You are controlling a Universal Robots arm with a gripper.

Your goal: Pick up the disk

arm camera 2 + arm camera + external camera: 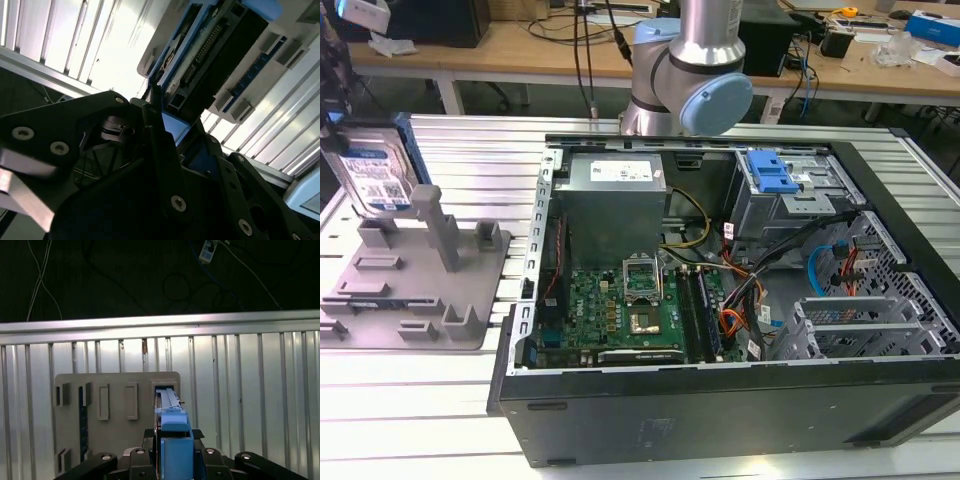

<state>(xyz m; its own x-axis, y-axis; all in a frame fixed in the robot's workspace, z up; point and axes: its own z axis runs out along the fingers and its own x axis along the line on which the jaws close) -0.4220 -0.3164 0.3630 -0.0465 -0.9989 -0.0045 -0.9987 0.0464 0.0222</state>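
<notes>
**One drive, gripped on edge over its holder**

One ribbed aluminium table (430,400) carried everything. The biggest thing on it was the open computer case (720,425), lying on its side. Inside sat the grey power supply (615,200), the green motherboard (620,300), loose cables, bare metal drive cages and a blue drive-bay latch (770,175).

Towards the exterior view's left lay the grey plastic holder (410,290), with upright posts and several slots. In the first wrist view, a dark strip stood in one of those slots.

The disk (375,175) stood on edge at the holder's far corner, slightly tilted, label facing the camera. Whether its lower edge was seated in a slot or just clear of it could not be told. In the first wrist view the disk (172,432) ran edge-on from the gripper (172,460) down to a slot in the holder (115,390). The second wrist view showed its circuit-board underside (225,60) and a blue rail.

The jaws looked clamped narrow on the disk, one finger against each broad face.

By its looks, the drive would handle as stiff and fairly heavy for its size. Its metal faces were probably slick and the bare board delicate, so a firm, square hold across the flat faces near the rails seemed soundest.
</notes>
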